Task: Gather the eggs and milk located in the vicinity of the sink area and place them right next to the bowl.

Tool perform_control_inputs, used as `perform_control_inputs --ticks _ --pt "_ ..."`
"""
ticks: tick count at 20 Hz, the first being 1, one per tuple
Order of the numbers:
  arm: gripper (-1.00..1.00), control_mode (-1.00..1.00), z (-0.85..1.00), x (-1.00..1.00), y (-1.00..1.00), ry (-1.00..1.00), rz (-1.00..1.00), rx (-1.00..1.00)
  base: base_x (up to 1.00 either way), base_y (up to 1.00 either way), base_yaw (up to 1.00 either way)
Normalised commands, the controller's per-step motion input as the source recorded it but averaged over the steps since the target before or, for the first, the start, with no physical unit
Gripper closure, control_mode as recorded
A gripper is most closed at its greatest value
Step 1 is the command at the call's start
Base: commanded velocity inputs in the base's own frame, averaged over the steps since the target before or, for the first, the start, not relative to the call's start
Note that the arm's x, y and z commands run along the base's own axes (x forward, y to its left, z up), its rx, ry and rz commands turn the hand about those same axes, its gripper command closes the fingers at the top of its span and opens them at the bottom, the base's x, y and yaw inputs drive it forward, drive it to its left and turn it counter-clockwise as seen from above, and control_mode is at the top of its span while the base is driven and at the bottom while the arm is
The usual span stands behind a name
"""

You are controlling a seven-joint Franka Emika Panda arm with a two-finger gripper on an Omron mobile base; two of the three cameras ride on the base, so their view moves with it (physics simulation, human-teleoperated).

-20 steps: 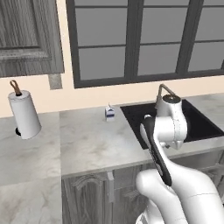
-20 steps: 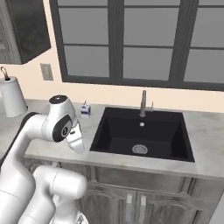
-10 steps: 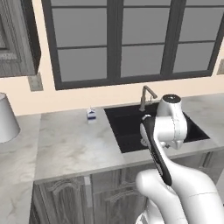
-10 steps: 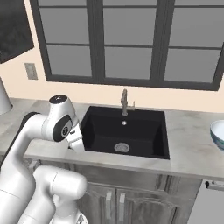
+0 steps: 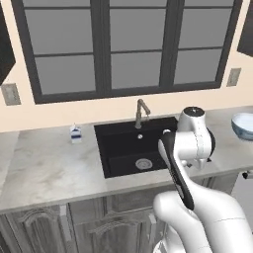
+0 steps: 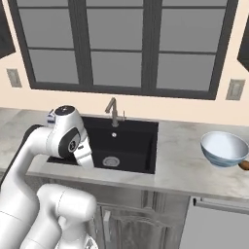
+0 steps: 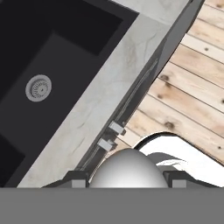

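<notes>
In the hand view a whitish egg [image 7: 129, 168] sits between the two dark finger tips of my gripper [image 7: 126, 180], which is shut on it above the counter's front edge beside the black sink [image 7: 52, 57]. The milk [image 5: 75, 133], a small white and blue carton, stands on the counter left of the sink [image 5: 133, 148], near the back wall. At the far right the wide pale bowl [image 6: 224, 148] rests on the counter, with a brown egg [image 6: 244, 165] lying right beside it. In the left base view the bowl [image 5: 244, 124] shows at the right edge.
A slim metal faucet [image 6: 113, 109] rises behind the basin, and the round drain [image 7: 38, 87] lies in its floor. Grey marble counter [image 6: 180, 160] stretches between sink and bowl. Below are cabinet fronts [image 5: 99, 222] and wooden floor [image 7: 192, 87]. A dark-framed window spans the back wall.
The base has driven to the right, so the whole scene slid left: the paper-towel roll left the picture and the bowl came in. The arm keeps its pose with the egg.
</notes>
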Motion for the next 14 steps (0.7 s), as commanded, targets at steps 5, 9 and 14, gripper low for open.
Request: perform_control_inputs --ticks 5,9,14 --pt "1.00 1.00 0.00 0.00 0.00 0.00 0.00 0.00 0.22 -0.64 0.08" --pt "1.00 1.00 0.00 0.00 0.00 0.00 0.00 0.00 0.23 -0.62 0.12" --pt "1.00 1.00 0.00 0.00 0.00 0.00 0.00 0.00 0.25 -0.55 0.09"
